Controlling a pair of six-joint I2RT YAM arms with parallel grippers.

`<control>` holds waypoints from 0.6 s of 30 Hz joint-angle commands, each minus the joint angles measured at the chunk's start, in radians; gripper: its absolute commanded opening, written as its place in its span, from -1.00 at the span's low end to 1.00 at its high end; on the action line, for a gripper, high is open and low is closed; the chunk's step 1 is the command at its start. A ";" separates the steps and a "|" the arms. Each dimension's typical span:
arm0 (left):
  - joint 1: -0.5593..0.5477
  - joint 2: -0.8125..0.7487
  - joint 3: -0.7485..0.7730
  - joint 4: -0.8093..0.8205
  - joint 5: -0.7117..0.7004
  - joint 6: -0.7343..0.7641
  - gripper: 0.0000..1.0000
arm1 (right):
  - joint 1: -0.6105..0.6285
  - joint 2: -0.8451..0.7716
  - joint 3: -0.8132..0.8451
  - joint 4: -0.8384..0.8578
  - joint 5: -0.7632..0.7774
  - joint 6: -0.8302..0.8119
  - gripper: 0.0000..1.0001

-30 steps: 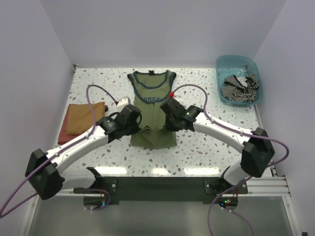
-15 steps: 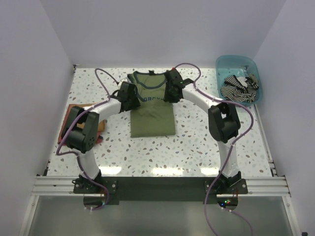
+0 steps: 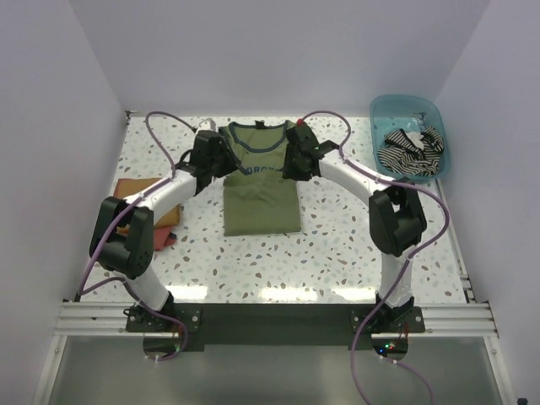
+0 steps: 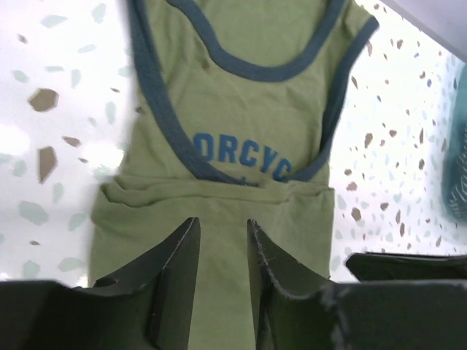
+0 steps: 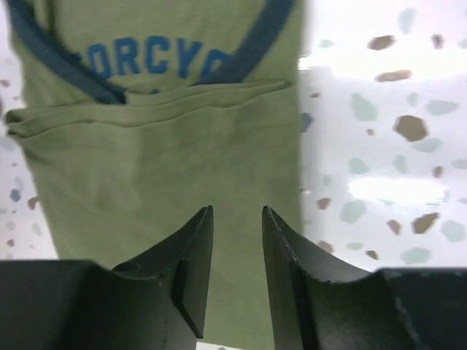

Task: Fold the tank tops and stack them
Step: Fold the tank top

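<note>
Both arms have swung from the near hem to the chest of the olive-green tank top point(image 3: 261, 202) within a second, and the garment now reads shorter, its lower part doubled up to the blue chest print point(image 4: 243, 157).

The top lies flat on the speckled table point(image 3: 337, 245), well apart from the teal tub point(image 3: 405, 99) and on the tub's left. The left gripper point(image 4: 222, 226) hangs over the side of the shirt farther from the tub. The right gripper point(image 5: 237, 215) hangs over the side nearer it. Each shows a narrow gap between its jaws with only green cloth beneath, nothing pinched. The striped tank top point(image 3: 409, 148) is still crumpled inside the tub. A folded orange cloth point(image 3: 139, 187) lies farther from the tub than anything else, beyond the left arm.

The jersey looks light and limp, so it will likely sag and slide against itself, not hold a crease. The navy trim point(image 4: 219, 62) and the doubled edge point(image 5: 146, 109) under the print seem the firmest places to bite, taking both layers together. A shallow pinch may catch one layer and undo the fold.
</note>
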State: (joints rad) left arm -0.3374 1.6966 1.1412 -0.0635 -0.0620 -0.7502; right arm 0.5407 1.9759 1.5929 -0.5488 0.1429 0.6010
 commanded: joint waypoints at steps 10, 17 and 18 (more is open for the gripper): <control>-0.064 -0.106 -0.092 -0.056 -0.183 -0.152 -0.46 | 0.148 0.239 0.252 0.012 0.109 -0.023 -0.27; -0.048 -0.167 -0.090 -0.097 -0.188 -0.132 -0.43 | 0.162 0.351 0.259 -0.042 0.150 -0.018 -0.10; -0.045 -0.176 -0.090 -0.101 -0.185 -0.132 -0.42 | 0.168 0.342 0.240 -0.039 0.159 -0.021 -0.10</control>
State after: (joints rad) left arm -0.3931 1.5768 1.0389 -0.1509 -0.2108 -0.8764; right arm 0.7017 2.2990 1.8565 -0.5503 0.2478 0.5892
